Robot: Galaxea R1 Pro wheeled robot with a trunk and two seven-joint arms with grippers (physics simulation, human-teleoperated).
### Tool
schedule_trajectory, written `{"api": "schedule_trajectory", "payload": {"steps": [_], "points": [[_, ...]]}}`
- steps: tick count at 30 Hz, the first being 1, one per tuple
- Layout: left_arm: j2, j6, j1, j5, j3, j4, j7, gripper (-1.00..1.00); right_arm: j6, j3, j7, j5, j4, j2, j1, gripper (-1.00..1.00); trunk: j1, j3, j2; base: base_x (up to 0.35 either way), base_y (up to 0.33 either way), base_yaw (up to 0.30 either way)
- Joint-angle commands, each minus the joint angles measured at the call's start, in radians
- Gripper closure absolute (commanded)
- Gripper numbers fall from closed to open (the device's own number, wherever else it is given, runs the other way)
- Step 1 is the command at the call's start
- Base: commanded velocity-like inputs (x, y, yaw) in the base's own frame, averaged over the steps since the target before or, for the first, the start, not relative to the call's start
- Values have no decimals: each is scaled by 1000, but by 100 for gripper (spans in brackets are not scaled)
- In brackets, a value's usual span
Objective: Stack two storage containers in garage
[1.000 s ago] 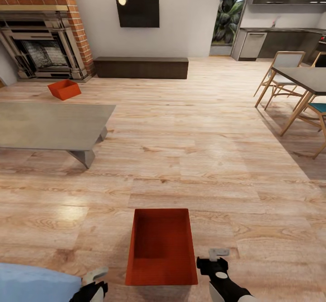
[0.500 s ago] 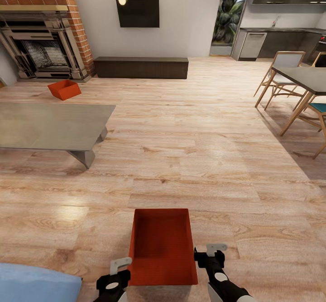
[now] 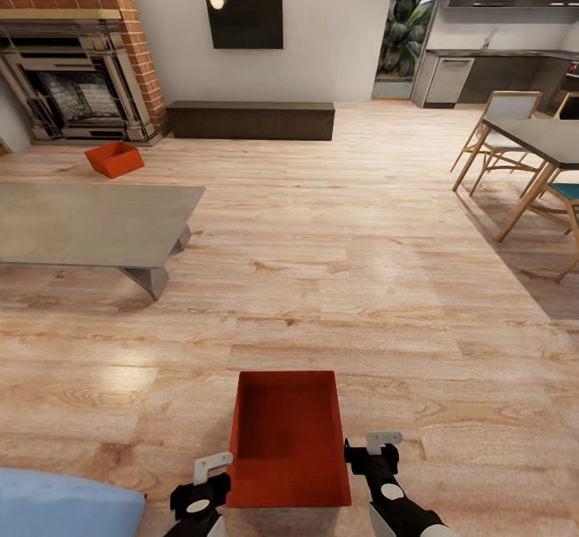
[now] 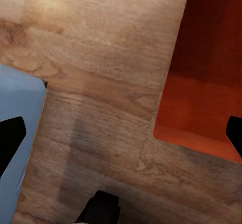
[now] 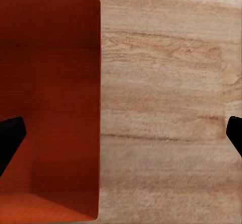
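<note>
One red-orange storage container (image 3: 288, 439) sits on the living room's wood-plank floor just in front of me. My left gripper (image 3: 209, 474) hangs open at its near left corner, and my right gripper (image 3: 376, 450) hangs open at its right wall. In the left wrist view the left gripper (image 4: 121, 136) spans bare planks, with the container (image 4: 201, 83) under one finger. In the right wrist view the right gripper (image 5: 121, 133) straddles the wall of the container (image 5: 50, 93). The second container (image 3: 115, 159) rests far off by the fireplace.
A low grey table (image 3: 96, 223) stands at the left, with a brick fireplace (image 3: 72, 63) and a dark bench (image 3: 251, 120) behind it. A dining table with chairs (image 3: 531, 143) is at the right. A light blue piece of furniture is at the lower left.
My left gripper has swung right from the frame's lower left to the container's near left corner. The right gripper edged slightly toward the container. The containers have not moved.
</note>
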Motion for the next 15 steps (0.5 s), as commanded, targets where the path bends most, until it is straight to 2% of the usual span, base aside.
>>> {"api": "schedule_trajectory", "payload": {"steps": [1, 2, 4, 7, 15], "points": [[0, -7, -1, 10, -6, 0, 5, -100, -1, -2, -6, 11, 1, 0, -1, -100, 0, -1, 0, 0, 0, 0], [0, -10, -1, 10, -7, 0, 5, -100, -1, -1, -6, 11, 1, 0, -1, -100, 0, -1, 0, 0, 0, 0], [0, -79, -1, 5, -11, 3, 5, -100, 0, -1, -4, 12, 2, 0, -1, -100, 0, -1, 0, 0, 0, 0], [0, -133, -1, -2, -17, 13, 4, -100, 0, 0, -3, 13, 3, 1, -1, -100, 0, -1, 0, 0, 0, 0], [1, -137, -1, 10, -12, 15, -4, -100, -1, 1, -2, 13, 2, 2, -1, -100, 0, -1, 0, 0, 0, 0]]}}
